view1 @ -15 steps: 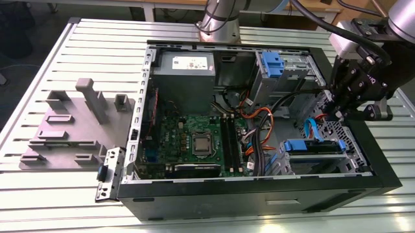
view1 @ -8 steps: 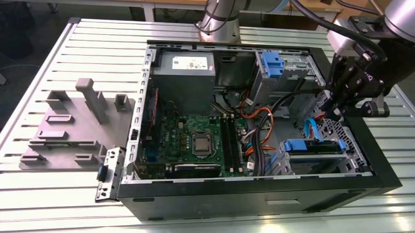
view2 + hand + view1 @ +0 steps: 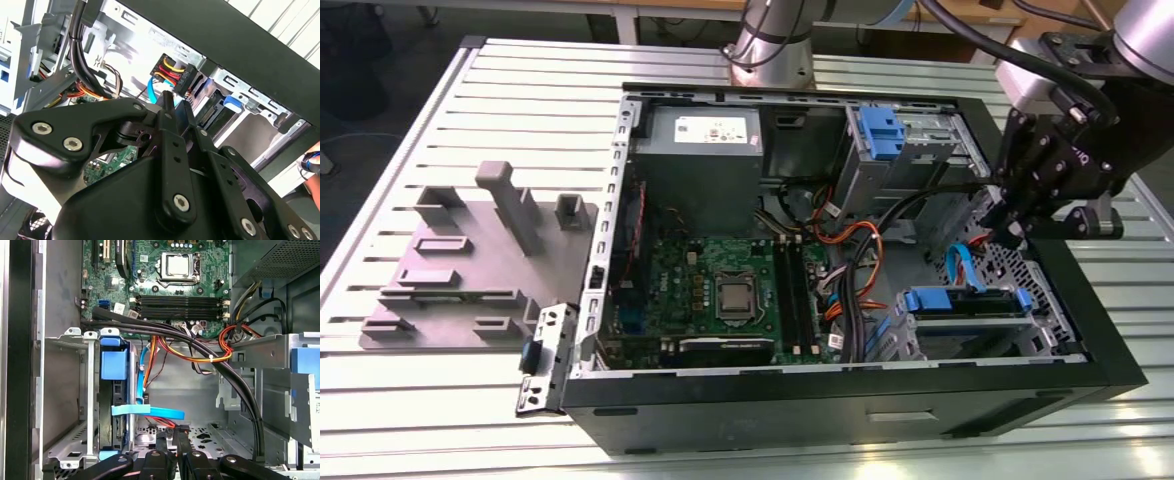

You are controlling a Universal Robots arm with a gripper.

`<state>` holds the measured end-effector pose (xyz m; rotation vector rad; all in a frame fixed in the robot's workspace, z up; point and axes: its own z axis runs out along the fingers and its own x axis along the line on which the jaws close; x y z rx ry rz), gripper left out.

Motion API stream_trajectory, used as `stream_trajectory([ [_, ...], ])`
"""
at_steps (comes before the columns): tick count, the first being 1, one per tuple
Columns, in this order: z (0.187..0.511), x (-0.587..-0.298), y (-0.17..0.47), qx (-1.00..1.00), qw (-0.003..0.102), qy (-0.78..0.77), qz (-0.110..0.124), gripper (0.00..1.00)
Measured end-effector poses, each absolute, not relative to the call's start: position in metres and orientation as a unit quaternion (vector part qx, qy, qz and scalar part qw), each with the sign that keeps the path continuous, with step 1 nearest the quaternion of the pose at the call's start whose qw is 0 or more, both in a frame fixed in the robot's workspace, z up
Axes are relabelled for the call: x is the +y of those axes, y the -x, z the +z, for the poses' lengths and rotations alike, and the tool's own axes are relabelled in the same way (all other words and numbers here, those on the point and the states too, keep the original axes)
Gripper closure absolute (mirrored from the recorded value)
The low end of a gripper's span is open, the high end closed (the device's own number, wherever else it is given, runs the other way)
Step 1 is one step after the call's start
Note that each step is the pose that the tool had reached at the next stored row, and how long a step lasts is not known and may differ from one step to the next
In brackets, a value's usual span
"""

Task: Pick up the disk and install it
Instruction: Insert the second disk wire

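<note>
The disk [image 3: 958, 301] sits in the metal drive cage [image 3: 967, 335] at the near right corner of the open computer case, its bright blue carrier facing up. In the first wrist view the blue carrier [image 3: 114, 366] stands slotted between the cage's rails [image 3: 90, 405]. My gripper [image 3: 1003, 232] hangs over the case's right side, a little behind the cage and apart from the disk. Its black fingers [image 3: 162, 442] stand close together, slightly open with nothing between them. In the second wrist view the gripper [image 3: 176, 102] points toward a black connector [image 3: 178, 75] with coloured wires.
The case holds a green motherboard [image 3: 720, 290], a grey power supply [image 3: 700, 150] and an upper bay with a blue clip [image 3: 881, 130]. Black and orange cables [image 3: 200, 352] and a flat blue cable [image 3: 150, 411] cross the floor beside the cage. A grey fixture plate [image 3: 467, 270] lies on the table at the exterior view's left.
</note>
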<state>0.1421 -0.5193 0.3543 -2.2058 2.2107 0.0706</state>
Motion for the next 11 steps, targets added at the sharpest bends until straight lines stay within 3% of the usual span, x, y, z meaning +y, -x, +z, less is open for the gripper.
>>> stream_trajectory([
  [8,0.3543,-0.5193,-0.1423,0.708,0.009,0.706,0.023,0.76],
  [10,0.3543,-0.5193,-0.1423,0.708,0.009,0.706,0.023,0.64],
  [11,0.3543,-0.5192,-0.1423,0.708,0.009,0.706,0.023,0.64],
])
